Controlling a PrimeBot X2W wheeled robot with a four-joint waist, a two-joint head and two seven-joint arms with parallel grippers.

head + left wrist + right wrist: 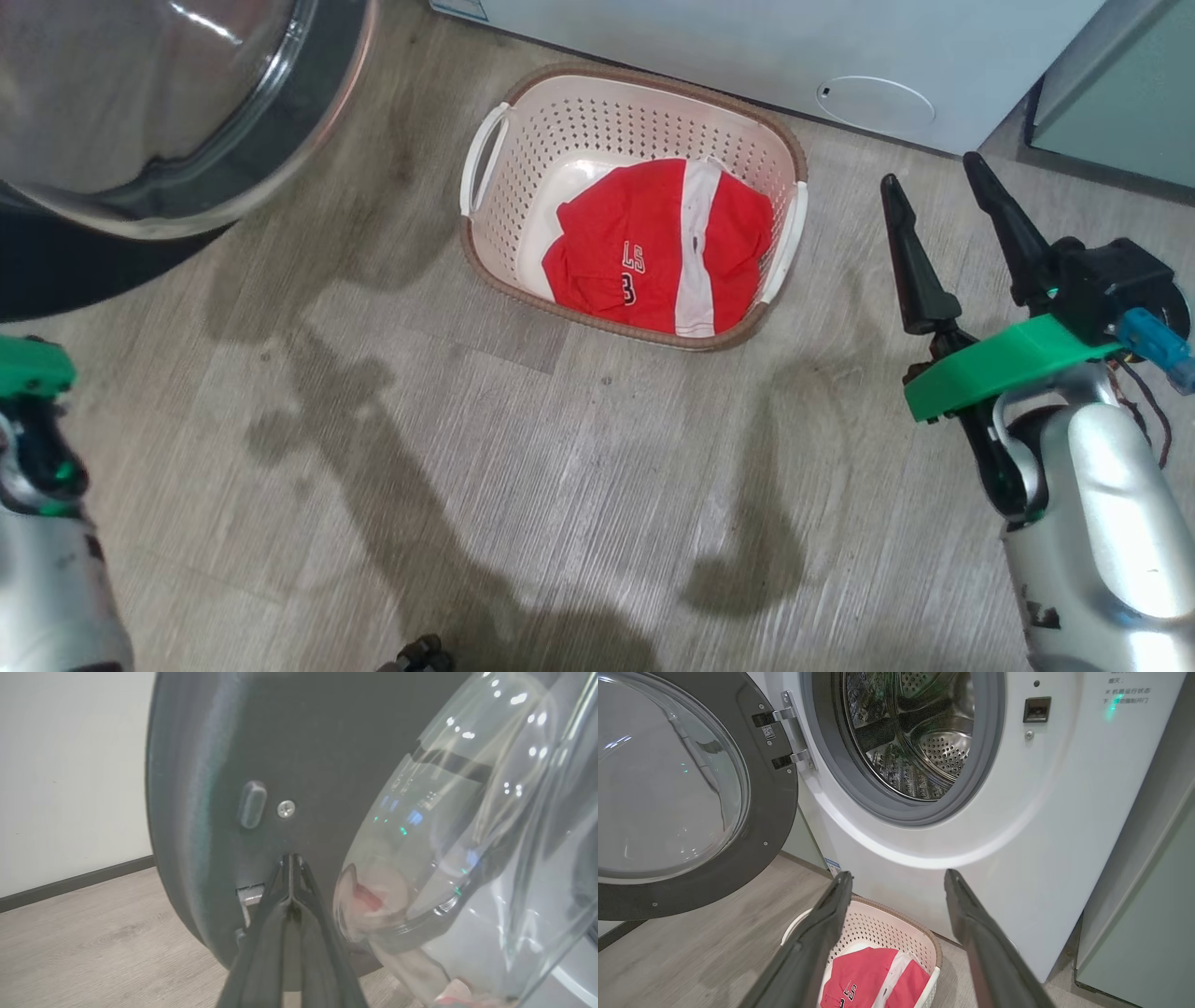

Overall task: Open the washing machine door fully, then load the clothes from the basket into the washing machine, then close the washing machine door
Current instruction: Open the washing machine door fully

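Closest in, the right gripper (931, 173) hangs to the right of the basket (579, 121), clear of it. Its two dark fingers are spread wide with nothing between them, so it's empty-handed. Well off to the basket's left, the left gripper (290, 861) has its jaws pinched tight together, also holding nothing. The tips sit right up at the dark inner rim of the washing machine door (770, 812), just under a small screw (286, 808) and a grey stub (252, 804); whether they actually touch, I can't tell.

On to the basket itself, sitting on the grey wood-look floor (467, 448). The clothes (644, 247) are inside, a red garment with a white stripe and white lettering, bunched toward the near right side.

Up and to the left of the basket, the door stands swung open on its hinge (791, 732), with the clear glass bowl in the middle. Right behind the basket is the washing machine (1041, 812), its round filter cap (875, 103) just past the basket's far right corner. Above the basket the mouth gapes, showing the grey gasket (896, 807) and the perforated steel drum (934, 742). Farthest back, beyond the basket's right, stands a pale green cabinet (1148, 914).
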